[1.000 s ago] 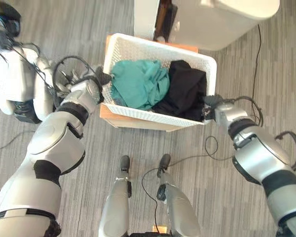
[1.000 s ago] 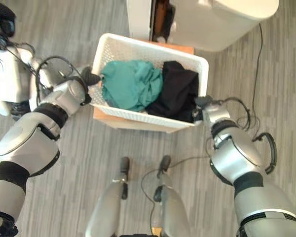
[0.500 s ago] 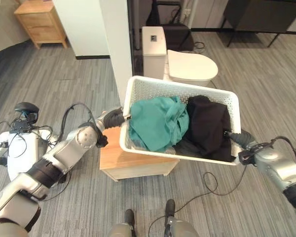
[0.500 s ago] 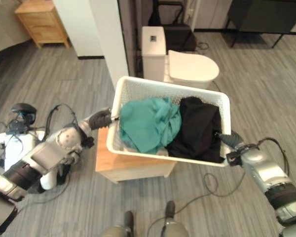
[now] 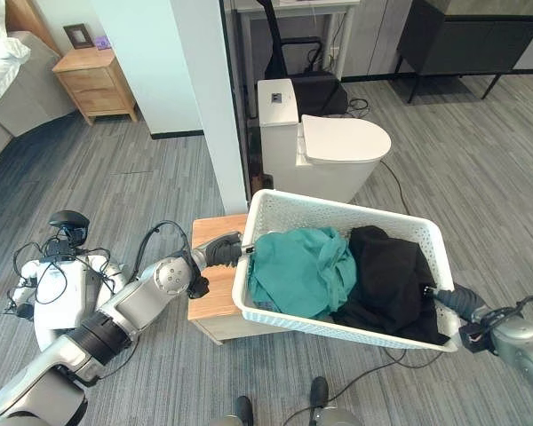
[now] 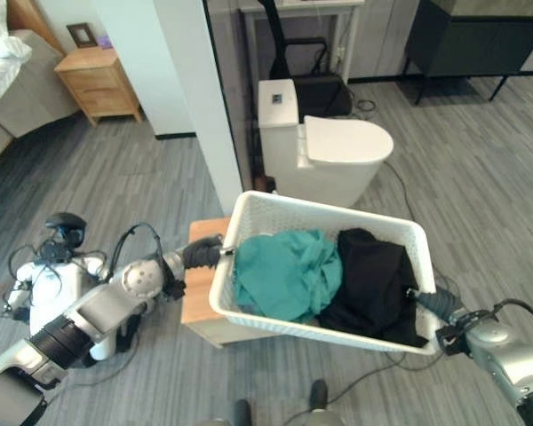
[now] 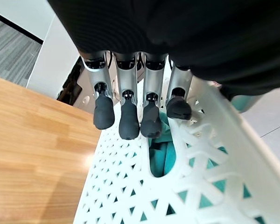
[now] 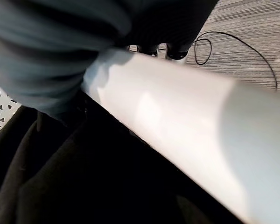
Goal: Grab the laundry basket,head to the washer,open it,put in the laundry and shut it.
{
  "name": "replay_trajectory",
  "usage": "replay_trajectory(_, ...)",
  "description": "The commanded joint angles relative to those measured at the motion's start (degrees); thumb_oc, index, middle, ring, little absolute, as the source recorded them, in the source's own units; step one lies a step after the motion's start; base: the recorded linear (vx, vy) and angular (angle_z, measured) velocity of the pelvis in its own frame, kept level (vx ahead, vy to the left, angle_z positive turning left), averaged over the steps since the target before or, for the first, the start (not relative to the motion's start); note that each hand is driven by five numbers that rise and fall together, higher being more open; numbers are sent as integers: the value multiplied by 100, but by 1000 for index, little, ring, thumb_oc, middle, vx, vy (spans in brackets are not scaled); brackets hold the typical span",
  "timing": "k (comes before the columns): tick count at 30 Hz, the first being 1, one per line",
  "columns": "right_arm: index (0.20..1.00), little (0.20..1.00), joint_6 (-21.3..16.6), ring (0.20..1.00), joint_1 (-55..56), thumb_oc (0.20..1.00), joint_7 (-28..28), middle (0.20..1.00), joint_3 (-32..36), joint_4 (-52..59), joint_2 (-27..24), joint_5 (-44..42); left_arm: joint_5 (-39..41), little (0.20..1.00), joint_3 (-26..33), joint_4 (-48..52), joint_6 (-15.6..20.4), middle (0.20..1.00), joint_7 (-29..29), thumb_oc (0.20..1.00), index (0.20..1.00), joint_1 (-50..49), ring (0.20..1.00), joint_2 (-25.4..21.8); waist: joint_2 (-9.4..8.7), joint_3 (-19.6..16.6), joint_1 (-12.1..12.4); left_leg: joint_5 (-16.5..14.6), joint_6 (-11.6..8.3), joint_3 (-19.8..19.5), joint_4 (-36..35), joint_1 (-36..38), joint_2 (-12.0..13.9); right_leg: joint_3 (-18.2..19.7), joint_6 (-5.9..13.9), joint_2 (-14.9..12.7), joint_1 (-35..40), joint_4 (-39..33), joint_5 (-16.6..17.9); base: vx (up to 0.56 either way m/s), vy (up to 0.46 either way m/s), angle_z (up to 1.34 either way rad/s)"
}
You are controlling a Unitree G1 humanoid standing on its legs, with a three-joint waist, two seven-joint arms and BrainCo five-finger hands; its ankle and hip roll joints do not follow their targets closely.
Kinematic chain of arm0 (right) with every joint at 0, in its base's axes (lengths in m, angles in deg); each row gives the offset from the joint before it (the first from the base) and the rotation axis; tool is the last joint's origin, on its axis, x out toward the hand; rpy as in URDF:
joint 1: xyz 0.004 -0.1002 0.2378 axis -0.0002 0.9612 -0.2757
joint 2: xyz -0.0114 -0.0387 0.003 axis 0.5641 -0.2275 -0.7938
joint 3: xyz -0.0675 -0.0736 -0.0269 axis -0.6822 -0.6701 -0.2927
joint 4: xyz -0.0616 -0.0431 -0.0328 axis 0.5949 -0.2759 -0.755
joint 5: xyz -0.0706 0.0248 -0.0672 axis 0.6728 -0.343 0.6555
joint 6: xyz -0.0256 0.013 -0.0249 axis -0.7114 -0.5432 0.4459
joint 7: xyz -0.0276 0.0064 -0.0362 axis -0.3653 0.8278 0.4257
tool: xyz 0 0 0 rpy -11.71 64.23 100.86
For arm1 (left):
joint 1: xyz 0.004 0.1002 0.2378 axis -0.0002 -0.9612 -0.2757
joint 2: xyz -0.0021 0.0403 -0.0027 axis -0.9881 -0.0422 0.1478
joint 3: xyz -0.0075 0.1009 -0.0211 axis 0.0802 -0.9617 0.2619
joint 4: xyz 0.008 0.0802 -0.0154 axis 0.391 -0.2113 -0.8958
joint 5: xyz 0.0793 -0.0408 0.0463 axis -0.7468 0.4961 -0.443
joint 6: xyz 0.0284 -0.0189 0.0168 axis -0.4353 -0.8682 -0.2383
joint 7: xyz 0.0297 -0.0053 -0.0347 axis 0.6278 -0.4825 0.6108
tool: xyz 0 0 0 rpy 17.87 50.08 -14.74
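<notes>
Lifted clear of the wooden tabletop (image 5: 215, 293): one white laundry basket (image 5: 289, 214), slung between two robot hands. Worth keeping level and pressing evenly inward while turning toward the washer. Inside: two garments, one teal (image 5: 302, 273), one black (image 5: 386, 275). Left robot hand (image 7: 130, 109) hooked over the handle rim; right robot hand (image 6: 437, 309) gripping the opposite rim.
</notes>
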Motion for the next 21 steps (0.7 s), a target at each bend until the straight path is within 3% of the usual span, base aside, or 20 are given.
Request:
replay_trajectory(1, 200, 200, -606, 200, -541, 200, 620, 200, 805, 584, -43, -723, -271, 200, -25, -779, 44, 200, 236, 200, 200, 725, 200, -17, -238, -304, 88, -638, 152, -285, 440, -64, 4, -182, 604, -482, 237, 639, -639, -31, 52, 6)
replay_trajectory(4, 200, 200, -655, 200, -120, 200, 581, 200, 1169, 717, 111, -735, -421, 200, -233, -963, 67, 200, 240, 200, 200, 1005, 200, 184, -212, -280, -18, -620, 194, -284, 399, -69, -69, -165, 655, -558, 188, 695, -574, -79, 122, 6)
replay_trajectory(8, 200, 200, -718, 200, 100, 200, 493, 200, 1382, 803, 361, -738, -527, 200, -397, -1204, 108, 200, 308, 200, 200, 1284, 200, 428, -209, -136, -106, -596, 269, -240, 398, -166, -197, 10, 772, -688, -66, 763, -228, -163, 108, 3)
replay_trajectory(9, 200, 200, -773, 200, 73, 200, 435, 200, 1425, 768, 478, -757, -558, 200, -430, -1317, 130, 200, 350, 200, 200, 1417, 200, 492, -170, -17, -129, -626, 313, -77, 464, -269, -256, 62, 923, -853, -282, 721, 182, -328, 109, -31)
replay_trajectory(10, 200, 200, -791, 200, 15, 200, 370, 200, 1382, 747, 678, -757, -583, 200, -456, -1368, 132, 200, 394, 200, 200, 1544, 200, 488, -126, 106, -120, -662, 359, 106, 625, -393, -195, 15, 904, -946, -464, 793, 232, -408, 131, -50)
replay_trajectory(12, 200, 200, -814, 200, 59, 200, 337, 200, 1413, 788, 781, -776, -596, 200, -462, -1376, 133, 200, 425, 200, 200, 1601, 200, 465, -110, 168, -79, -694, 387, 230, 749, -467, -156, -63, 852, -945, -493, 1004, 45, -252, 65, -95)
replay_trajectory(13, 200, 200, -831, 200, 45, 200, 338, 200, 1346, 746, 890, -741, -613, 200, -445, -1357, 139, 200, 430, 200, 200, 1643, 200, 348, -54, 203, 57, -714, 417, 553, 887, -579, -37, -610, 709, -1000, -357, 1551, -460, -199, 61, -105)
replay_trajectory(15, 200, 200, -785, 200, 52, 200, 364, 200, 1250, 657, 1090, -656, -558, 200, -341, -1264, 127, 200, 402, 200, 200, 1580, 200, 201, -33, 179, 167, -789, 414, 818, 987, -619, 69, -988, 678, -1077, -202, 2295, -867, -177, 37, -98)
replay_trajectory(17, 200, 200, -785, 200, 46, 200, 364, 200, 1239, 656, 1100, -650, -557, 200, -337, -1249, 121, 200, 398, 200, 200, 1569, 200, 184, -54, 178, 173, -802, 413, 833, 1000, -620, 60, -963, 680, -1099, -233, 2353, -903, -95, -27, -104)
replay_trajectory(19, 200, 200, -749, 200, -32, 200, 433, 200, 1024, 476, 1299, -521, -458, 200, -190, -1117, 153, 200, 341, 200, 200, 1386, 200, -108, -142, 50, 367, -739, 376, 1304, 1041, -724, 183, -1324, 634, -1142, 171, 2529, -1155, -233, -152, -66)
replay_trajectory(21, 200, 200, -752, 200, -174, 200, 421, 200, 847, 259, 1424, -493, -368, 200, -52, -1096, 214, 200, 354, 200, 200, 1253, 200, -218, -231, -44, 519, -577, 312, 1515, 990, -869, 247, -1351, 679, -1057, 434, 2282, -1109, -229, -203, -112)
